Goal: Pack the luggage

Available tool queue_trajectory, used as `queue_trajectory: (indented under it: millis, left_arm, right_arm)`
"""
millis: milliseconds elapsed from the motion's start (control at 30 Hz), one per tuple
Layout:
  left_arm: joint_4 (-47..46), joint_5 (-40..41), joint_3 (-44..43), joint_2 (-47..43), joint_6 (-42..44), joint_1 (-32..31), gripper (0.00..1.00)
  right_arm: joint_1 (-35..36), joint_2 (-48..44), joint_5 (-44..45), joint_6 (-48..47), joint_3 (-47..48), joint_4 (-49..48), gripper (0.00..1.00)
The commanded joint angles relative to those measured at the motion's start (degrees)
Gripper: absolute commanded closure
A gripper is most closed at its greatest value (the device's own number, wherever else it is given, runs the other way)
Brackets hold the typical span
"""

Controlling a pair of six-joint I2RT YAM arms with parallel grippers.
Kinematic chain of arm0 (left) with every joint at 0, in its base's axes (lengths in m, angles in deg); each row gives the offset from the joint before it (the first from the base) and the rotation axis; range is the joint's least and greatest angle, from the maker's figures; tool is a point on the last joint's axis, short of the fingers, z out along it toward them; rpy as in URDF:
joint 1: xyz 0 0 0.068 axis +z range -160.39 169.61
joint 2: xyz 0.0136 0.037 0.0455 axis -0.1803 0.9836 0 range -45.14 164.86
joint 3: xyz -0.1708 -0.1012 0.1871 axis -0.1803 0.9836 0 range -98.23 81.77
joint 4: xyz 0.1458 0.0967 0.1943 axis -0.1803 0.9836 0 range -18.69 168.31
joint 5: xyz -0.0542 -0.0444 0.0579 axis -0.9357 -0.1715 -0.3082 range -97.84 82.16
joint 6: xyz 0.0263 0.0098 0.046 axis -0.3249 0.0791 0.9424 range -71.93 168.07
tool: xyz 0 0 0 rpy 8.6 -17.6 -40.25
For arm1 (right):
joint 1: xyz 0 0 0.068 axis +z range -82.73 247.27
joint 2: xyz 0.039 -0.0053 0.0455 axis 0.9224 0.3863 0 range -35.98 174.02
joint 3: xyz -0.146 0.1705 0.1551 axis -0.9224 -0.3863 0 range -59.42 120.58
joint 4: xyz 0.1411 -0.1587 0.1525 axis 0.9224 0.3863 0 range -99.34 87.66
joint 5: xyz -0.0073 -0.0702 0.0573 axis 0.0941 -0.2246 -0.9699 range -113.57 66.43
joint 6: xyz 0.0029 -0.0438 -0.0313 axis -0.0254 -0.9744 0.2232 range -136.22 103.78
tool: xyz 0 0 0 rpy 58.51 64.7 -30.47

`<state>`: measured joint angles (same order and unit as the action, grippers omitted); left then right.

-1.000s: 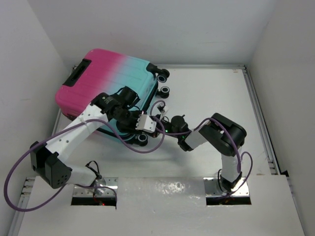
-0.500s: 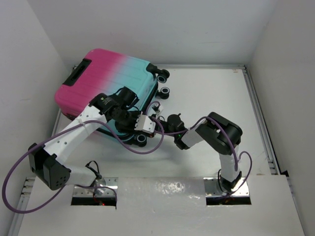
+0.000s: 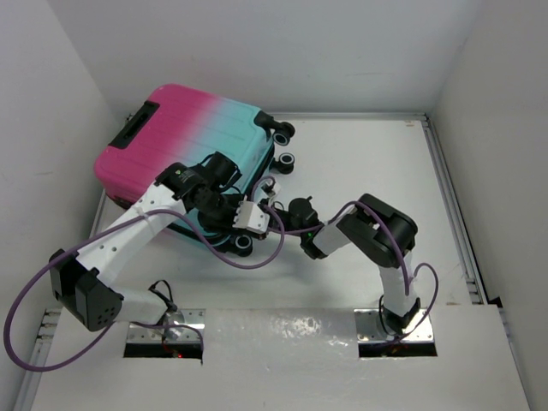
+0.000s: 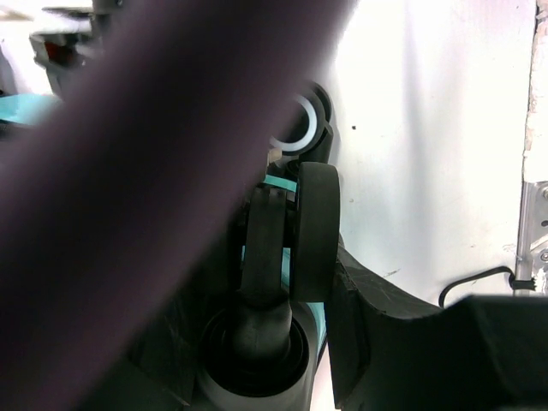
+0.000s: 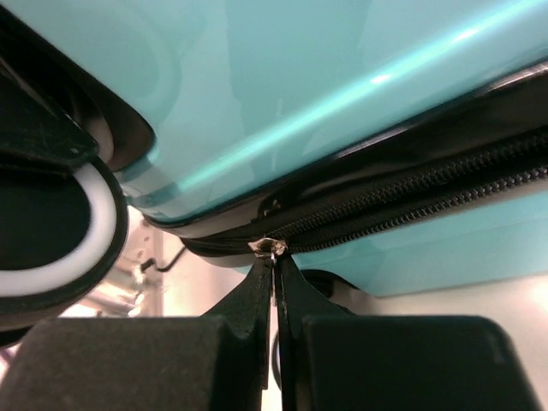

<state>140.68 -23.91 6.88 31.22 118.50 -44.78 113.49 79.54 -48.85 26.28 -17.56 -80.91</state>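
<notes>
The luggage (image 3: 193, 128) is a small hard-shell suitcase with a ribbed shell that fades from pink at the handle (image 3: 141, 125) end to teal at the wheel end. It lies on its broad side at the back left of the white table (image 3: 368, 163), hard against the left wall (image 3: 51, 103). Two black wheels (image 3: 283, 131) stick out toward the middle of the table.

In the right wrist view the teal shell fills the frame, and a black zip (image 5: 445, 180) runs along the seam between the two halves. The right fingers (image 5: 244, 308) are pressed together, pinching the small metal zip pull (image 5: 271, 247). A wheel with a white ring (image 5: 86, 231) sits just to the left of it.

The left arm reaches across the near side of the case. A blurred purple cable (image 4: 128, 171) covers most of the left wrist view. Beside it a black caster wheel (image 4: 315, 231) stands right in front of the camera, with one of the left fingers (image 4: 377, 325) against its side. The other finger is hidden behind the cable, so I cannot tell whether that wheel is gripped.

The same cable loops over the table just in front of the case.
</notes>
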Motion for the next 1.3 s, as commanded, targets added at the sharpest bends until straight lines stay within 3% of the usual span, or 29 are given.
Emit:
queue_trajectory:
  millis: [0,233,533,767,933,1267]
  left_arm:
    - [2.1,0.3,-0.3,-2.8,-0.7,0.4,1.00]
    - [6.1,-1.4,0.3,-3.6,1.8,0.4,1.00]
    - [6.1,-3.0,0.2,-4.8,0.1,0.4,1.00]
    - [6.1,-2.8,1.4,-7.7,-0.9,0.4,1.00]
    - [6.1,-3.4,1.2,-9.1,-2.1,0.4,1.00]
    - [6.2,-2.7,1.2,-10.8,-2.7,0.4,1.00]
  right_arm:
    - [-1.6,-3.5,7.8,-4.4,-3.3,2.8,1.00]
    - [-7.2,-9.4,23.2,-5.3,-4.6,12.8,1.00]
    - [-11.1,-4.2,26.6,-7.0,8.9,25.2,1.00]
    - [-17.6,-0.6,31.4,0.5,11.7,25.3,1.00]
    - [-19.1,2.1,31.7,-0.8,18.7,30.0,1.00]
    - [-23.2,1.1,38.6,2.7,19.0,34.4,1.00]
